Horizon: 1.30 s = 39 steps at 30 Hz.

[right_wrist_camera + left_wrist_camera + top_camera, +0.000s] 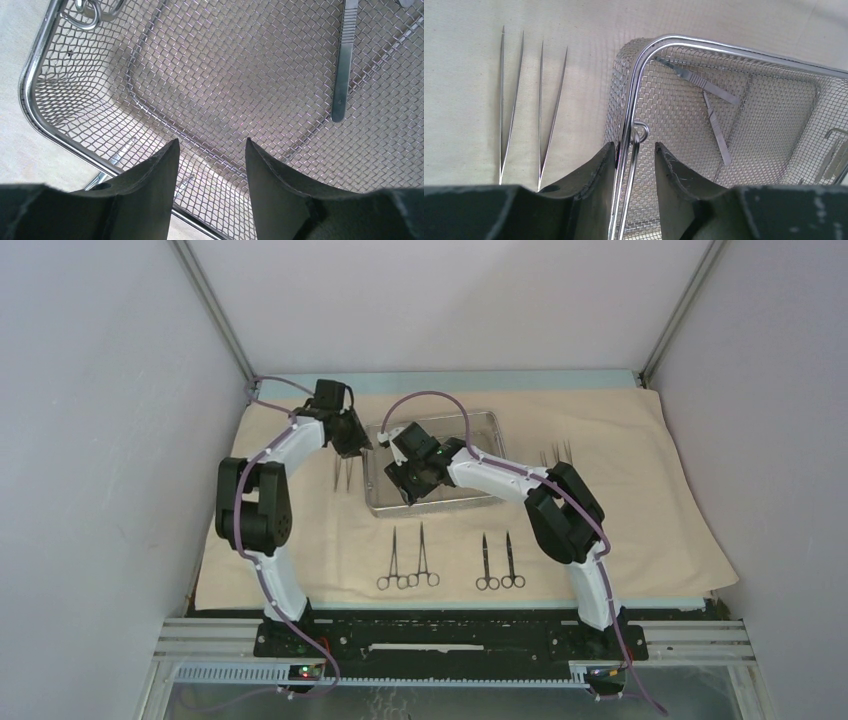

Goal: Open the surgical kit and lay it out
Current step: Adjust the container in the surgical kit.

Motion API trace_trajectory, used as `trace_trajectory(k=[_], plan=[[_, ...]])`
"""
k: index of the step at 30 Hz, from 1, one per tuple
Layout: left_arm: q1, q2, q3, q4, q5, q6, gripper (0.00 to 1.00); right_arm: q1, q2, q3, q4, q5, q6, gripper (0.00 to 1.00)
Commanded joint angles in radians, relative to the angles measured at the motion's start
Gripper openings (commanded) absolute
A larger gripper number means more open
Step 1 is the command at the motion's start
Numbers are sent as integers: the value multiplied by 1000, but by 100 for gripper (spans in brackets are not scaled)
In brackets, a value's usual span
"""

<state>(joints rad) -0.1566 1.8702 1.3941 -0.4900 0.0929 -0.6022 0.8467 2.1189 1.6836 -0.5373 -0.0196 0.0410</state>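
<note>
- Left gripper (635, 146): jaws apart, straddling the rim wire at the left end of the mesh tray (674, 125).
- Right gripper (211, 142): jaws apart, empty, over the tray's mesh floor.
- Tray: on the spread beige cloth (640, 500), with two flat steel handles (718, 132) inside.
- Two tweezers (540, 100): on the cloth just left of the tray.
- Four ring-handled instruments (422, 550): in a row near the cloth's front edge.
</note>
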Motion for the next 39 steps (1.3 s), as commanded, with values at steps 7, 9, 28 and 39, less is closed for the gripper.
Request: trace_trajectory(k=[7, 9, 28, 39], plan=[[0, 69, 163, -69, 24, 66, 31, 40, -56, -18, -42, -32, 22, 60], [0, 85, 194, -83, 28, 75, 30, 43, -59, -20, -42, -34, 23, 60], [0, 197, 389, -159, 57, 113, 29, 54, -73, -51, -36, -32, 29, 59], [-6, 220, 434, -183, 63, 106, 29, 44, -74, -59, -26, -24, 22, 59]])
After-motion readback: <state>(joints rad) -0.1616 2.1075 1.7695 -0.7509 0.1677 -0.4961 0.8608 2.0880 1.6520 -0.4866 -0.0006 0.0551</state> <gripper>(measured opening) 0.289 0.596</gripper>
